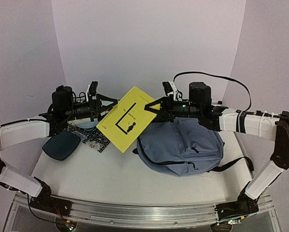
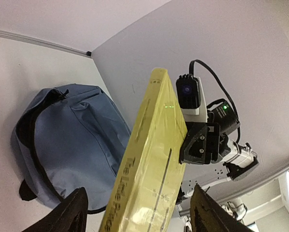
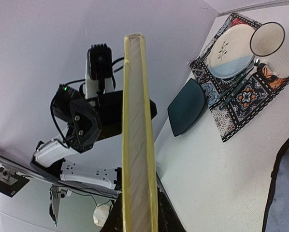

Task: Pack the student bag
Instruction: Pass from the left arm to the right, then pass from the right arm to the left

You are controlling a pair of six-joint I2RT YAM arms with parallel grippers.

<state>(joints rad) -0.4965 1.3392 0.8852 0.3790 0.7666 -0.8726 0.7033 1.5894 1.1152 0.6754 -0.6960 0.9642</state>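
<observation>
A yellow book (image 1: 126, 118) hangs tilted in the air between my two grippers, above the table's middle. My right gripper (image 1: 151, 106) is shut on its right corner; in the right wrist view the book's page edge (image 3: 137, 121) rises straight up from between the right gripper's (image 3: 139, 220) dark fingers. My left gripper (image 1: 110, 102) is open at the book's left edge. In the left wrist view its fingers (image 2: 72, 212) stand wide on either side of the book (image 2: 154, 159) without touching it. The student bag (image 1: 183, 145), blue-grey, lies flat below the right gripper and shows at the right.
A dark teal tray (image 1: 61, 145) sits at the left on the table. Behind it a patterned mat (image 1: 93, 137) carries a plate (image 3: 229, 50), a white cup (image 3: 270, 41) and cutlery. A black strap (image 1: 236, 164) trails from the bag's right side.
</observation>
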